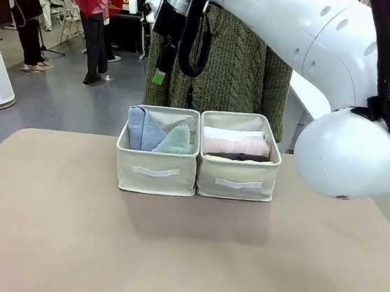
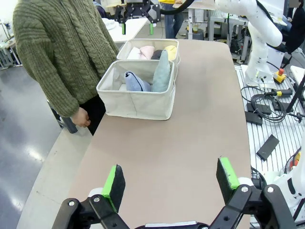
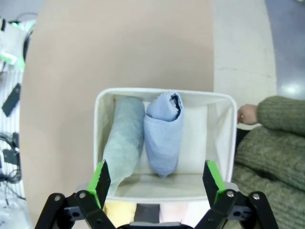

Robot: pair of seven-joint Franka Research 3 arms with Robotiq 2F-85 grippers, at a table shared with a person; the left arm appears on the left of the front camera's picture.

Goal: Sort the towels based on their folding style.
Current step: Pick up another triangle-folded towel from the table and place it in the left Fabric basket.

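Observation:
Two cone-fold towels, periwinkle blue (image 1: 140, 129) and pale teal (image 1: 176, 142), lie in the left cream bin (image 1: 155, 173). The right bin (image 1: 236, 182) holds rolled towels: white (image 1: 231, 133), pink (image 1: 237, 146), dark grey (image 1: 236, 156) and, in the left wrist view, yellow (image 2: 170, 51). My right gripper (image 3: 157, 180) hangs open and empty high above the blue (image 3: 164, 138) and teal (image 3: 125, 138) cones; it also shows up over the bins (image 1: 162, 72). My left gripper (image 2: 170, 179) is open and empty over bare table, well short of the bins (image 2: 136, 102).
A person in a green knitted sweater (image 1: 239, 66) stands close behind the bins, one hand (image 2: 82, 117) hanging at the table's far edge. My right arm's bulky white links (image 1: 344, 135) reach across the upper right. The tan tabletop (image 1: 168, 256) lies bare in front of the bins.

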